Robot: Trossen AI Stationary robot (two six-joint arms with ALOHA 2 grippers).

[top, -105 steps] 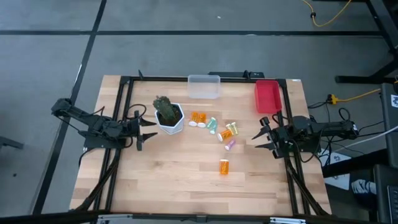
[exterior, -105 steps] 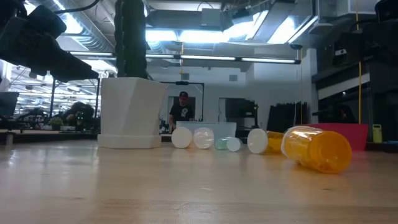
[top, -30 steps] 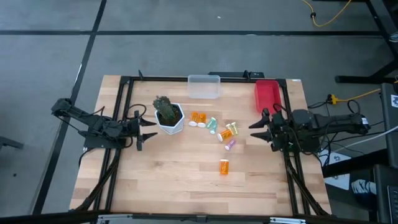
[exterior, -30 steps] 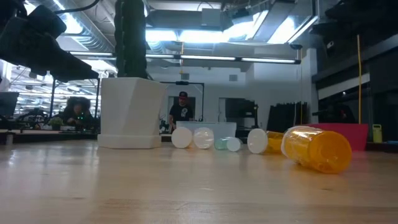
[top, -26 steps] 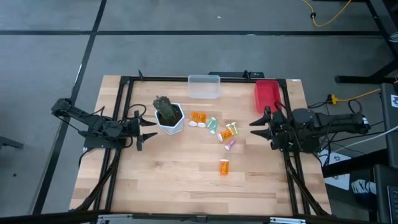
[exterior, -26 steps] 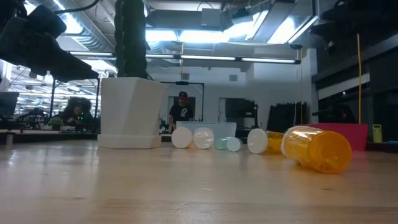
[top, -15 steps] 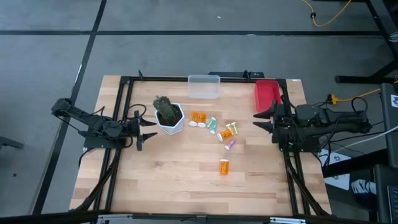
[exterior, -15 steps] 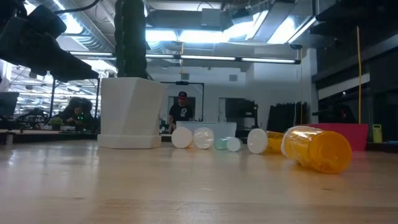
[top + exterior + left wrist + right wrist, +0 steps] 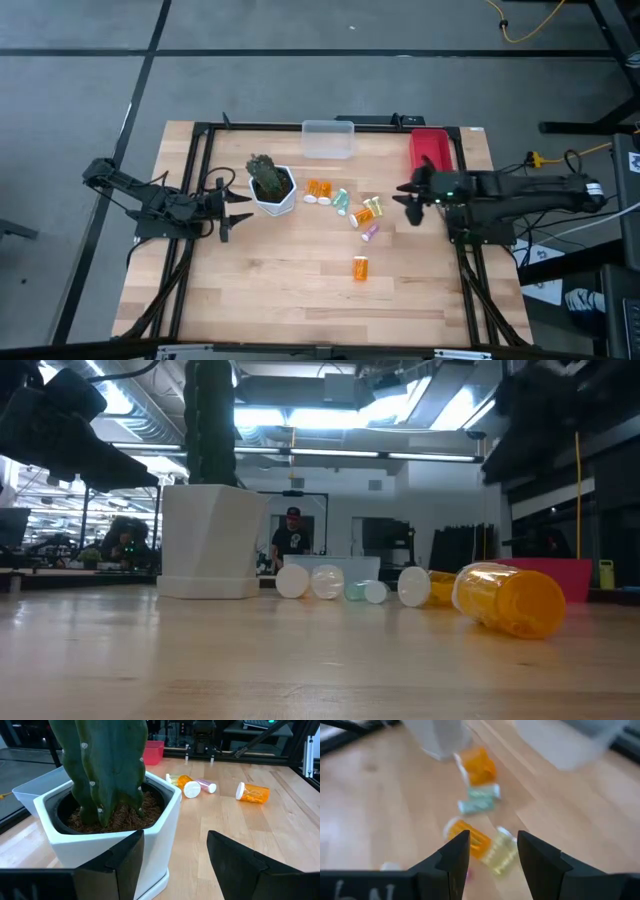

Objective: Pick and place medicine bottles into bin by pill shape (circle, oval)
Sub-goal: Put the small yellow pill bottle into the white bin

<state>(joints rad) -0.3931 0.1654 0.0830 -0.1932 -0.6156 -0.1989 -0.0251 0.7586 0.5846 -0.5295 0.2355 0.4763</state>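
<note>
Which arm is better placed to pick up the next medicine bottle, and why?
Probably the right: the right gripper is open beside the medicine bottles, which fill its wrist view. The left gripper waits behind the white plant pot, which blocks it.

Even, bright overhead light falls on the wooden counter (image 9: pixel 300 280), with soft, short shadows. In the low view, ceiling lights (image 9: pixel 330 418) glare brightly and the nearest wood is out of focus. The right wrist view is motion-blurred throughout.
</note>
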